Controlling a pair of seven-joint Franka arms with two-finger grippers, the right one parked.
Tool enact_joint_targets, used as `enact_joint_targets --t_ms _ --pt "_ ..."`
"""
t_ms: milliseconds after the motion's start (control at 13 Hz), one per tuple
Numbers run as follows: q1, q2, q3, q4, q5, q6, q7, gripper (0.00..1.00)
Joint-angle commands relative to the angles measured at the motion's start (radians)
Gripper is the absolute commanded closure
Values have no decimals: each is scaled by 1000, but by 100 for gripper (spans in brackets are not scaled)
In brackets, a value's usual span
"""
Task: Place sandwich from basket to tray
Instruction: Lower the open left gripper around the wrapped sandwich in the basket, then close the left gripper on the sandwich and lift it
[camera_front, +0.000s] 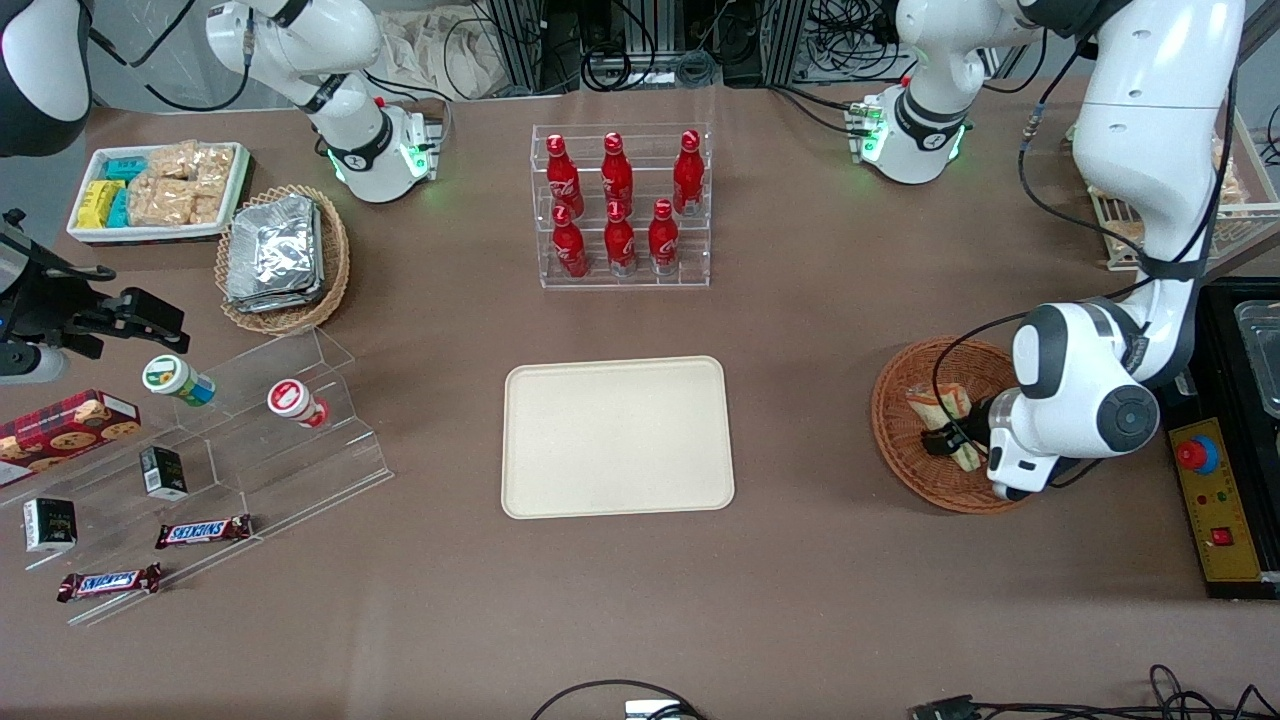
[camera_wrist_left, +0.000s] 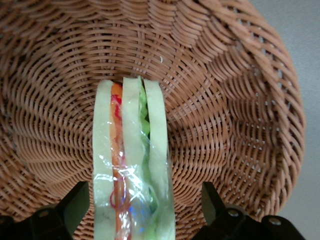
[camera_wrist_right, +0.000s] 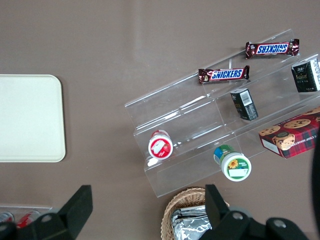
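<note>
Inside the basket, the pincer hangs open astride the sandwich, fingers clear of each bread face, lined up to squeeze before carrying to the tray.

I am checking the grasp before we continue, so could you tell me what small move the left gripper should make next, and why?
Probably close the fingers. The gripper is down in the basket with its open fingers on either side of the sandwich, and gaps show on both sides, so nothing is gripped yet. The tray is bare.
</note>
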Motion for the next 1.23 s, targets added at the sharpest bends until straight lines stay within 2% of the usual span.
enact_joint_targets --t_ms 0,77,154,462,692,923,1154 --pt "2 -16 -5 -41 -17 28 -11 59" --pt "2 -25 -3 -51 -17 27 -11 87" --pt "2 -41 -3 -51 -17 15 -11 100" --pt "-1 -157 -11 -28 -8 -94 11 100" --pt "-18 -214 -44 96 -5 -255 111 100" --pt "-19 -178 -130 314 -3 -436 212 100" --pt "-19 -101 -244 412 -6 -441 247 100"
